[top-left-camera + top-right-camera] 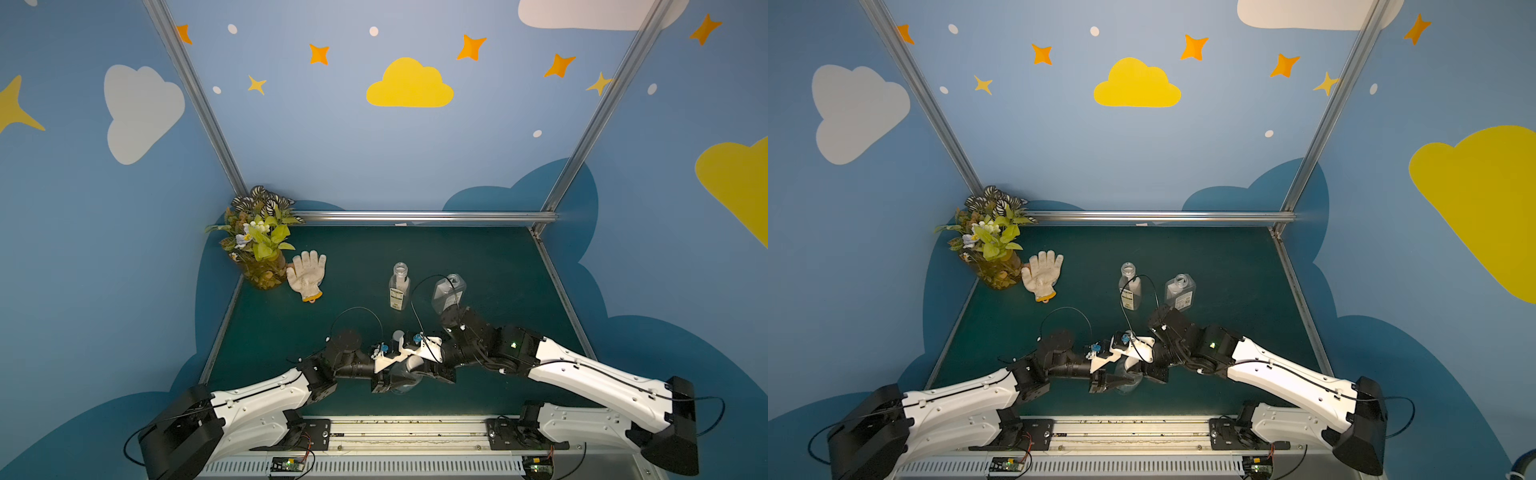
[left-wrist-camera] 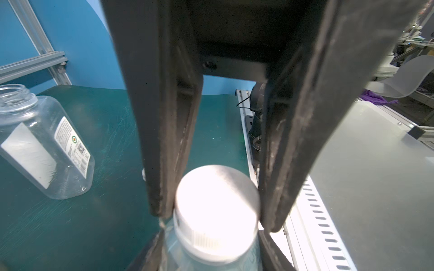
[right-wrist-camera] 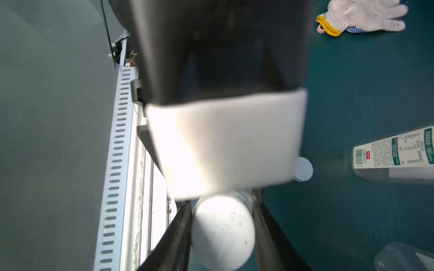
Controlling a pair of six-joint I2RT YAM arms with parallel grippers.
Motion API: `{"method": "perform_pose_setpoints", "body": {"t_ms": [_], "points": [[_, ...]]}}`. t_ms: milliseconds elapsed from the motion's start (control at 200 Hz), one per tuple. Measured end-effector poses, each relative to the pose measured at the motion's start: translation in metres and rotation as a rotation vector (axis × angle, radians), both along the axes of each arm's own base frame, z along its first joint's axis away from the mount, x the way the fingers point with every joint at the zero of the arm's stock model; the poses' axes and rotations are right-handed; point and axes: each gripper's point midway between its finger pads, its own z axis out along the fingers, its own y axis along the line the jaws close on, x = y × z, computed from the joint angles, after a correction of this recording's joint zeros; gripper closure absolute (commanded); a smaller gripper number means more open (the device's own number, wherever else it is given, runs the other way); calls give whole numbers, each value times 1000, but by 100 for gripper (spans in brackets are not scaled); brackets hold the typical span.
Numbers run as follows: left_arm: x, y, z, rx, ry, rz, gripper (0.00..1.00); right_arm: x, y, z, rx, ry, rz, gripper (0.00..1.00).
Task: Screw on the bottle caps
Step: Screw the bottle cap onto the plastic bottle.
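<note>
Right pincer (image 2: 217, 217) clenched on the white bottle cap (image 2: 216, 201) atop the round bottle (image 2: 206, 267), which the left pincer (image 2: 211, 232) clamps near the front edge of the surface (image 2: 105, 140); best turned squarely, cap level, lest threads cross.

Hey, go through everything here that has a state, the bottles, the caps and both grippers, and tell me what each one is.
round bottle: cap on, gripped.
seated cap: on the neck; tightness cannot be told.
slim labelled bottle: upright, uncapped.
flat-sided bottle: upright, uncapped.
loose cap: lying flat on the mat.
left gripper: shut on the round bottle.
right gripper: shut on the seated cap.
</note>
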Motion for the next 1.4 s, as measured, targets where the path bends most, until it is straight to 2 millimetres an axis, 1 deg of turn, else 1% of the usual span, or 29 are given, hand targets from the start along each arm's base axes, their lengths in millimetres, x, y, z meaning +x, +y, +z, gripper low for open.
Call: {"method": "perform_pose_setpoints", "body": {"t_ms": [255,521,546,606,636,711,801,851,866,901,951,1016,1101,1232,1402], "points": [[5,3,-5,13,-6,37,97,6,4,-5,-25,40,-137,100],[11,5,-5,14,-19,72,97,16,7,-5,-57,72,-287,100],[11,5,-5,12,-21,74,97,16,7,-5,-60,76,-297,93],[12,5,-3,5,-27,77,97,17,7,-2,-63,78,-308,69],[12,4,-1,0,-31,77,97,17,7,0,-62,79,-310,60],[12,4,4,-18,-45,75,97,17,6,6,-59,81,-318,45],[11,3,7,-31,-54,67,97,16,5,18,-25,61,-296,31],[10,3,9,-37,-56,58,97,13,1,28,4,43,-261,15],[9,3,9,-38,-56,56,97,12,0,32,15,36,-247,12],[9,2,10,-43,-58,50,97,9,-3,39,37,20,-222,6],[8,2,11,-47,-59,44,97,5,-8,51,77,-1,-189,3],[6,1,12,-52,-59,35,97,-1,-15,61,118,-33,-143,2],[5,1,13,-55,-58,27,97,-6,-23,66,144,-59,-106,2],[4,1,13,-55,-57,23,97,-5,-24,58,134,-77,-83,2],[4,1,13,-55,-56,21,97,0,-16,39,100,-67,-84,2]]}}
